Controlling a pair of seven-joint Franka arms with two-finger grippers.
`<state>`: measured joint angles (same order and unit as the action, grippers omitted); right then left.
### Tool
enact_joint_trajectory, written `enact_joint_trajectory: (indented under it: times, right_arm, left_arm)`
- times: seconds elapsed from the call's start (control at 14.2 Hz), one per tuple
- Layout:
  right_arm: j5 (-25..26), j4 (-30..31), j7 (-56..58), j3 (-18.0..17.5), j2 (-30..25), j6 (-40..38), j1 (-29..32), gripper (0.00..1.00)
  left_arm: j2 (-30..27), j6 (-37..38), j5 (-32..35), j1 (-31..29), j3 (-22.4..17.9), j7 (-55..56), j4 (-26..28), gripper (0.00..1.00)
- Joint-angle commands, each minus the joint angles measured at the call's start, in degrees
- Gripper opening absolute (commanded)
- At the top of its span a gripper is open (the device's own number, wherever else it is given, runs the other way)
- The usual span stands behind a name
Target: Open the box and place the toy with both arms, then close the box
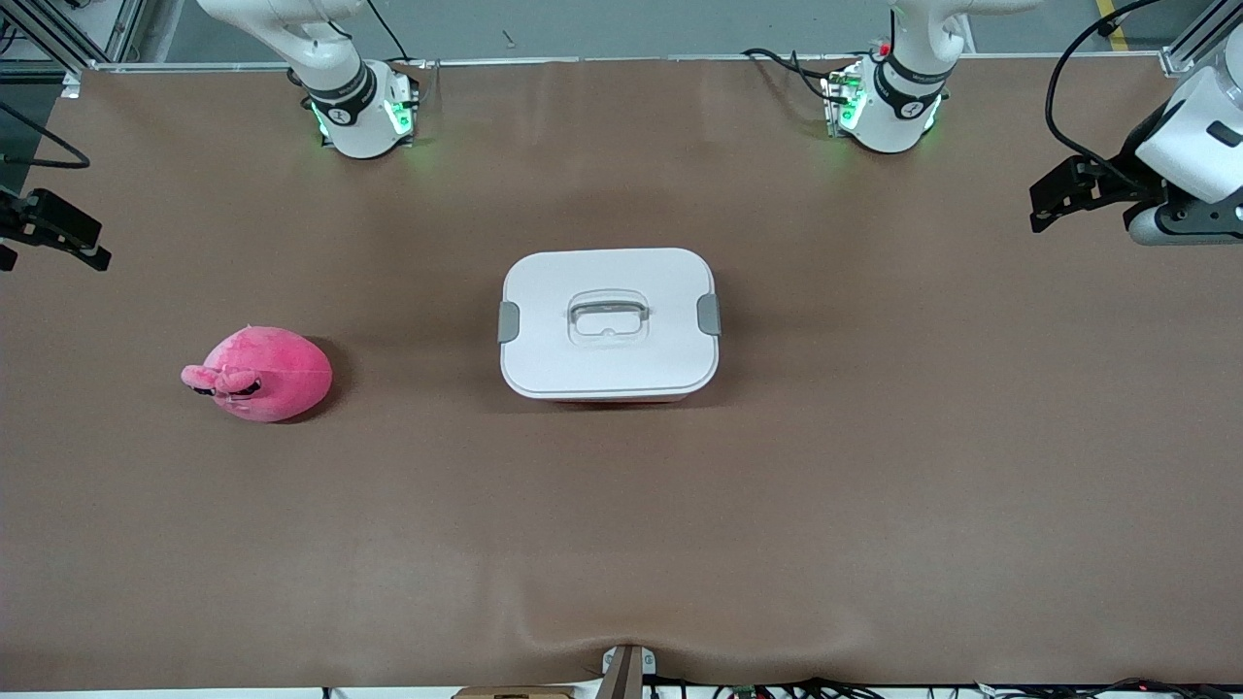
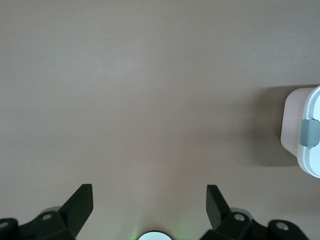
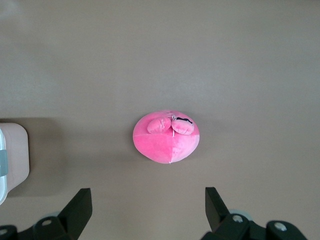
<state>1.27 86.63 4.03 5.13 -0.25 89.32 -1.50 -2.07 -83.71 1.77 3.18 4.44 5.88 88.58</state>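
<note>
The box [image 1: 609, 325] sits shut in the middle of the table, with its white lid on, a grey clip [image 1: 709, 314] at each end and a clear centre handle [image 1: 608, 317]. The pink plush toy [image 1: 260, 374] lies on the table toward the right arm's end, apart from the box. My left gripper [image 1: 1041, 206] is open and empty over bare table at the left arm's end; its wrist view shows one end of the box [image 2: 302, 132]. My right gripper [image 1: 58, 243] is open and empty over the right arm's end; its wrist view shows the toy [image 3: 166, 136] and a box corner [image 3: 12, 155].
The brown table [image 1: 621, 544] is bare apart from the box and toy. Both arm bases [image 1: 364, 112] stand along its edge farthest from the front camera. A small bracket [image 1: 626, 670] sits at the nearest edge.
</note>
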Motion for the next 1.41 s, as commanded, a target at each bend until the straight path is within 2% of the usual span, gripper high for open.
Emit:
enact_joint_trajectory:
  times: [0.0,0.92,1.13,1.34]
  right_arm:
    - [0.4,-0.5,1.0,0.1,0.2,-0.4,0.7,1.0]
    - [-0.4,0.6,1.0,-0.1,1.6,-2.1,1.1,1.0]
    - [-2.1,3.3,1.2,0.0,2.0,1.7,1.2,1.0]
    - [-2.1,4.5,1.3,-0.1,6.2,6.5,0.6,1.0]
  left_arm:
    - [-0.3,1.1,-0.5,-0.3,0.0,-0.8,-0.8,1.0]
    - [0.8,0.9,-1.0,0.2,0.0,1.6,-1.8,1.0]
    - [0.8,1.0,-1.0,0.2,3.7,9.5,-1.0,1.0]
    - [1.6,0.8,-1.1,0.2,7.8,18.3,0.4,1.0]
